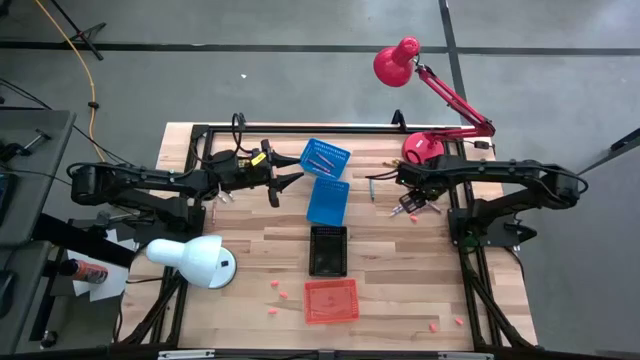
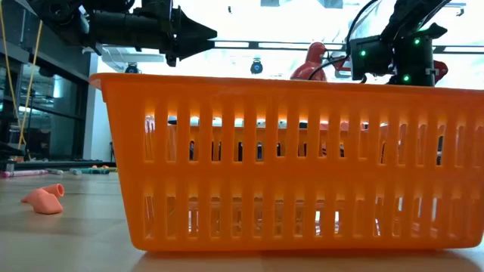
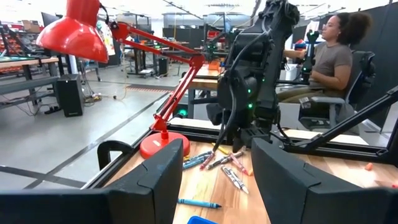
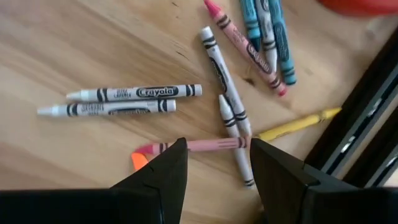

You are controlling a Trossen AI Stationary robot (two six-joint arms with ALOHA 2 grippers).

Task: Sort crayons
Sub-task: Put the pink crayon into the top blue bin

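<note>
The right gripper point(image 4: 214, 163) is positioned directly above a scattered cluster of crayons point(image 4: 224, 81) lying on the table point(image 1: 250, 265) near the red lamp base point(image 1: 422, 149), with its jaws spread and nothing held between them; a pink crayon point(image 4: 199, 145) is seen in the gap between the fingers. The left gripper point(image 1: 285, 172) is held in the air beside the upper blue basket point(image 1: 326, 157), also parted and empty. A mis-grip is judged likely here: the pink crayon is crossed by a white crayon point(image 4: 235, 140), so both could be pinched or one flicked aside as the jaws close. A crayon could also be rolled toward the table frame. In the low view, most of the table is blocked by the orange basket point(image 2: 287, 159), and the crayon cluster cannot be seen there. From above, the individual crayons under the right arm are too small to be distinguished, and the contents of the baskets are only partly legible.
</note>
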